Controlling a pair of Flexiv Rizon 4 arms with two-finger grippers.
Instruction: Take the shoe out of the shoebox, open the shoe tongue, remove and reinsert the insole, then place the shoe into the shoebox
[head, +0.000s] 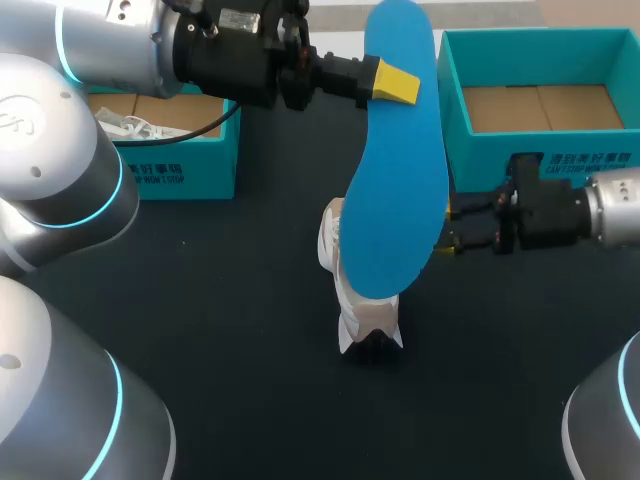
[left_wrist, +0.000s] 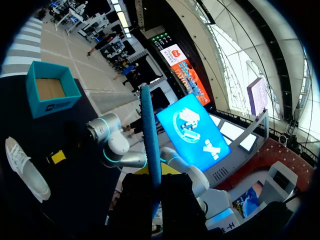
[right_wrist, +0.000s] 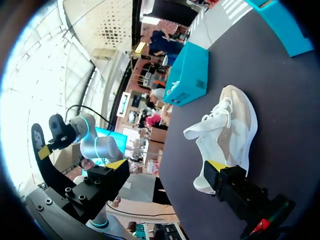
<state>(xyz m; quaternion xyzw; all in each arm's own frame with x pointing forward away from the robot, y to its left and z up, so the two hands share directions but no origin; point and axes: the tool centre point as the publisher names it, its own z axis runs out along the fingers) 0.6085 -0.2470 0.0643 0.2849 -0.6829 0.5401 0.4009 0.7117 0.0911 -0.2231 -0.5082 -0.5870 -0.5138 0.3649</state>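
My left gripper (head: 395, 84) is shut on one end of the blue insole (head: 393, 170), holding it high over the table. The insole hangs over the white and beige shoe (head: 362, 312), hiding much of it. In the left wrist view the insole (left_wrist: 150, 135) shows edge-on, pinched in the gripper (left_wrist: 154, 187). The shoe (right_wrist: 226, 134) stands upright on the dark table. My right gripper (head: 448, 228) stands open just right of the shoe, holding nothing. In the right wrist view one fingertip (right_wrist: 216, 166) is close beside the shoe. The teal shoebox (head: 455, 120) stands at the back right.
A second teal box (head: 185, 165) with white paper in it stands at the back left, under my left arm. The dark table (head: 250, 380) stretches in front of the shoe.
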